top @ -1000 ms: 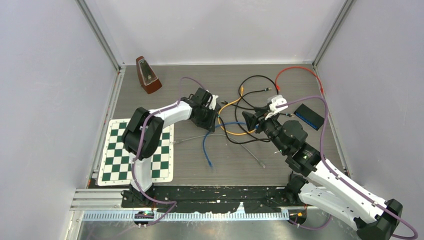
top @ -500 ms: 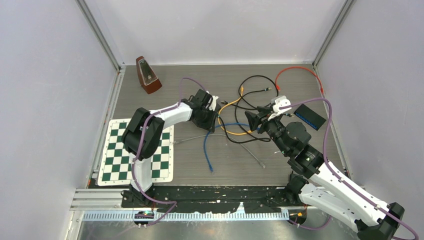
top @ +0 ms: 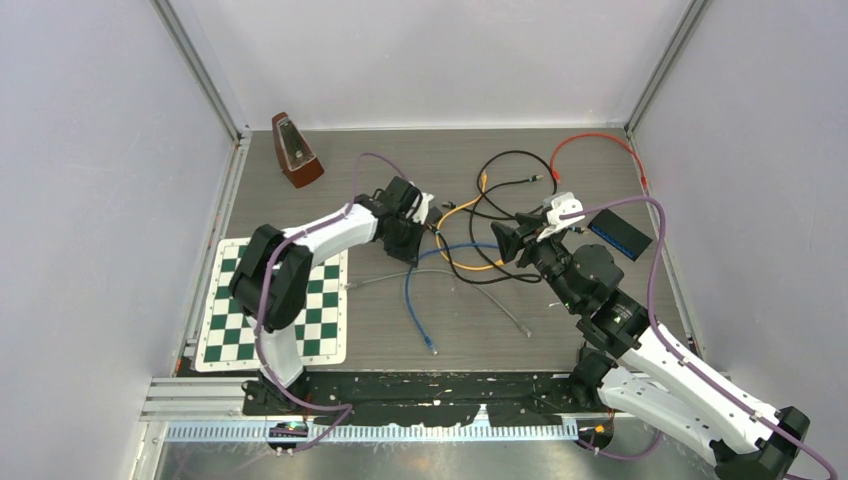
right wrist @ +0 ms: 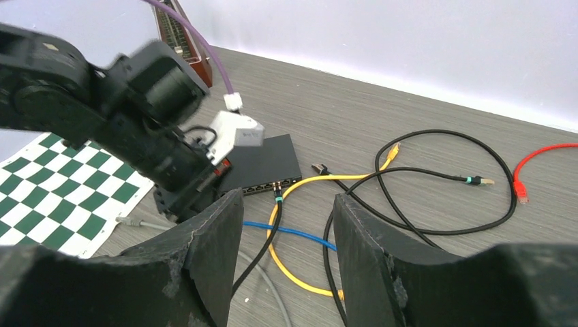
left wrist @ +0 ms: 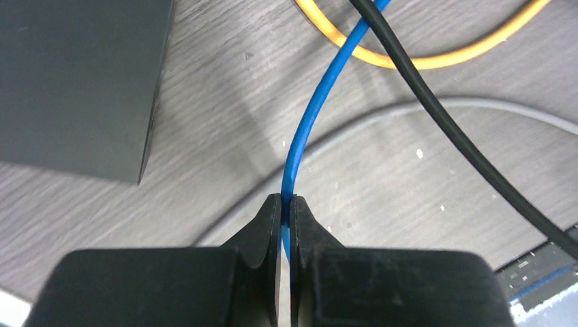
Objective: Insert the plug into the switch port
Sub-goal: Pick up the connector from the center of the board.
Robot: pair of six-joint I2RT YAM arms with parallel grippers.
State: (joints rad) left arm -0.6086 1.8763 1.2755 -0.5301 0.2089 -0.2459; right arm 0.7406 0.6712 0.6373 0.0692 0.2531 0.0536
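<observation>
My left gripper (left wrist: pixel 286 201) is shut on the blue cable (left wrist: pixel 320 102), pinching it between its fingertips just above the table. In the top view the left gripper (top: pixel 405 240) sits mid-table, and the blue cable runs down to its plug (top: pixel 432 349), which lies free near the front. The black switch (right wrist: pixel 262 160) lies right behind the left gripper, its port row facing my right gripper. A black cable is plugged into one port (right wrist: pixel 276 187). My right gripper (right wrist: pixel 287 199) hovers open with nothing between its fingers, right of the cables (top: pixel 505 243).
Yellow (top: pixel 465 210), black (top: pixel 520 160), blue (top: pixel 590 145) and grey (top: pixel 480 290) cables tangle across the middle. A black box with a blue edge (top: pixel 618 232) lies at the right. A metronome (top: pixel 295 150) stands back left; a chessboard mat (top: pixel 230 320) lies front left.
The left gripper has shut on the blue cable and pulled back a little; the blue plug end slid toward the front. The right gripper shifted slightly right, then held still.
</observation>
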